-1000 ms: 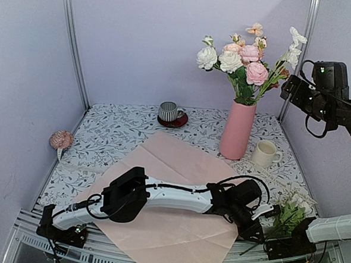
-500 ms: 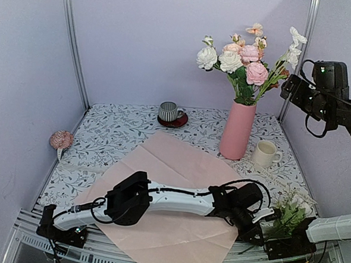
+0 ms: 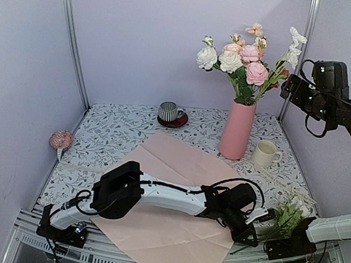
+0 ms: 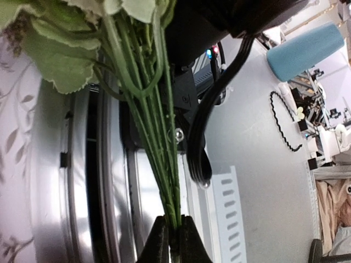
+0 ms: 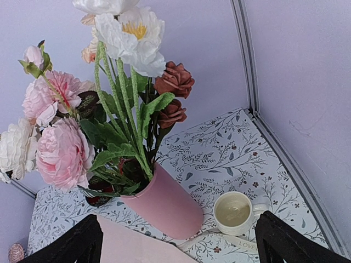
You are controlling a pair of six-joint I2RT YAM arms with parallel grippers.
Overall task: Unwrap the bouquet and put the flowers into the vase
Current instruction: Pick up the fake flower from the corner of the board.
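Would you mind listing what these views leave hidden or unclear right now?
Left wrist: the held flower stems, pinched by the left gripper, leave the top edge; their blooms are cut off.
Top external: the left gripper's fingertips are too small and dark to tell apart.
Top external and right wrist: the stem ends inside the vase, hidden by its wall.

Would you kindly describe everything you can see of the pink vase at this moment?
The vase is a tall, matte pink cylinder, slightly wider at the base, plain and unmarked. It stands upright on the leaf-patterned tablecloth, toward the back right. Green stems of the flowers fill its mouth, blooms spreading above. A cream mug sits just right of it, apart; the pink paper lies close on its left.
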